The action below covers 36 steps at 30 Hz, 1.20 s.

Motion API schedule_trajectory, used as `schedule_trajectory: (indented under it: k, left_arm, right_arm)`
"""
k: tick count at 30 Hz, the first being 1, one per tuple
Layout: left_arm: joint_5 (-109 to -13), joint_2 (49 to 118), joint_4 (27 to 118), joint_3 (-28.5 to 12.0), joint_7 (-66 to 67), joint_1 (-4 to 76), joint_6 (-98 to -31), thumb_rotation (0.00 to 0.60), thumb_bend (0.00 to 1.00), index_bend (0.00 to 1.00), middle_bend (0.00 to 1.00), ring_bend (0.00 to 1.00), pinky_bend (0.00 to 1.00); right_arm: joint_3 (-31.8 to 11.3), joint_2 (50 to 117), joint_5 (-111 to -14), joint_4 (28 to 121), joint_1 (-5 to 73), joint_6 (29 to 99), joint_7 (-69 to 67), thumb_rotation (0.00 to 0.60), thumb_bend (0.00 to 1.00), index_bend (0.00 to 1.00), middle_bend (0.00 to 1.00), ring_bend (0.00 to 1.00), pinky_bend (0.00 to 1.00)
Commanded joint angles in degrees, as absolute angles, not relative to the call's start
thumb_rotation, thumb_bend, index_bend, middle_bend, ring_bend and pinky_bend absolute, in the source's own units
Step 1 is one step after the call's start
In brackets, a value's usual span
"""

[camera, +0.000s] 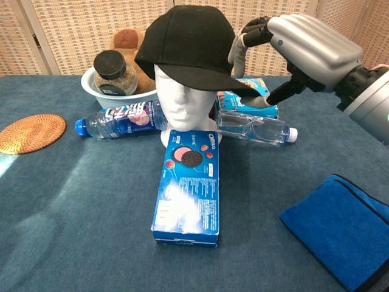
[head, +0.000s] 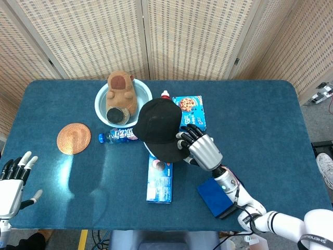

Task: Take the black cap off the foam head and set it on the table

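The black cap point(head: 158, 127) point(camera: 188, 42) sits on the white foam head point(camera: 182, 103) at the table's middle; in the head view the cap hides the head. My right hand point(head: 200, 148) point(camera: 298, 48) is at the cap's right side. Its fingers point(camera: 243, 42) curl beside the crown and its thumb reaches under the brim's edge, with a gap left around the brim. I cannot tell whether the fingers touch the cap. My left hand point(head: 13, 179) hangs at the table's near left corner with fingers spread, holding nothing.
An Oreo box point(camera: 188, 185) lies just in front of the foam head. A blue-labelled bottle point(camera: 118, 118) lies to its left, a clear bottle point(camera: 255, 129) to its right. A bowl point(head: 101, 101) holds a plush toy and a jar. Also here: a woven coaster point(head: 74, 138) and a blue cloth point(head: 218, 197).
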<state>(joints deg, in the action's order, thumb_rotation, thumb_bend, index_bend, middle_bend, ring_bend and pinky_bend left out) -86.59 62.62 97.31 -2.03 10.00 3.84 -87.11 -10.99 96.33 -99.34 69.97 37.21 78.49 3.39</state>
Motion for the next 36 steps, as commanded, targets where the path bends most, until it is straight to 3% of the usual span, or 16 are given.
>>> schedule_trajectory:
  k: [1, 6, 18, 36]
  left_arm:
    - [-86.52, 62.66, 97.2, -2.07, 9.89, 3.94, -86.93, 0.6, 0.19, 0.0, 0.0, 0.02, 0.0]
    - [-86.41, 62.66, 97.02, -2.13, 9.62, 4.17, -86.53, 0.6, 0.19, 0.0, 0.0, 0.02, 0.0]
    - [-86.54, 62.65, 97.0, -2.06, 9.5, 4.3, -86.36, 0.6, 0.19, 0.0, 0.0, 0.02, 0.0]
    - [-86.51, 62.39, 97.12, -2.03, 9.53, 4.22, -86.57, 0.6, 0.19, 0.0, 0.0, 0.02, 0.0]
  right_arm:
    - [-11.32, 97.37, -99.61, 68.29, 37.81, 79.91, 2.48, 0.6, 0.32, 0.6, 0.41, 0.23, 0.22]
    - [-11.87, 98.65, -99.9, 65.82, 38.58, 82.39, 0.94, 0.6, 0.45, 0.68, 0.45, 0.28, 0.22]
    - [-15.88, 98.47, -97.39, 64.18, 41.49, 84.21, 0.73, 0.6, 0.45, 0.79, 0.51, 0.31, 0.22]
    - [-24.25, 100.5, -91.97, 54.46, 50.37, 84.73, 2.79, 0.6, 0.45, 0.8, 0.51, 0.31, 0.22]
